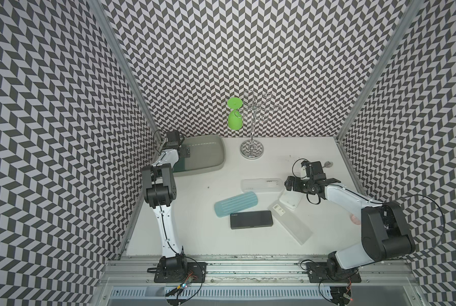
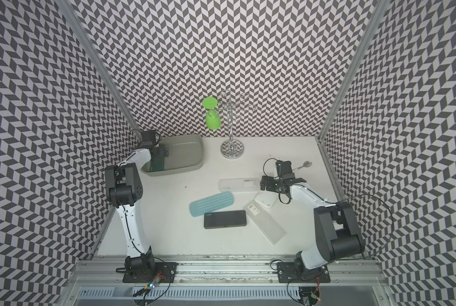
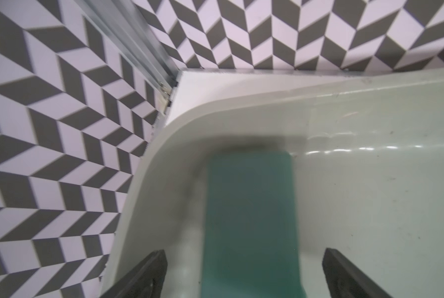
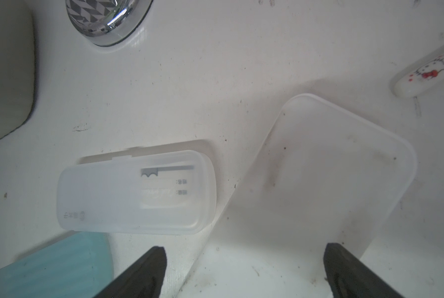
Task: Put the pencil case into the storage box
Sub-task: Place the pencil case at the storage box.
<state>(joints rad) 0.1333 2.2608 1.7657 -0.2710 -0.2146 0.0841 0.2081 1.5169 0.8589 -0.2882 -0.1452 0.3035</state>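
Note:
The storage box [image 1: 211, 167] [image 2: 195, 148] is a grey-green tub at the back left corner of the table. A dark green pencil case [image 3: 251, 206] [image 2: 155, 165] lies inside it against the left wall, blurred in the left wrist view. My left gripper [image 1: 185, 153] [image 3: 244, 271] hangs over the box, open, with both fingers clear of the case. My right gripper [image 1: 287, 182] [image 4: 244, 263] is open and holds nothing. It hovers low over the table between a translucent white case [image 1: 262, 185] [image 4: 135, 193] and a small frosted case [image 1: 290, 200] [image 4: 326, 165].
On the table's middle lie a ribbed light blue case [image 1: 236, 204], a black case [image 1: 251, 219] and a long frosted case [image 1: 291, 224]. A chrome rack [image 1: 251, 151] carrying a green glass [image 1: 234, 118] stands at the back. A spoon [image 4: 427, 72] lies near the right wall.

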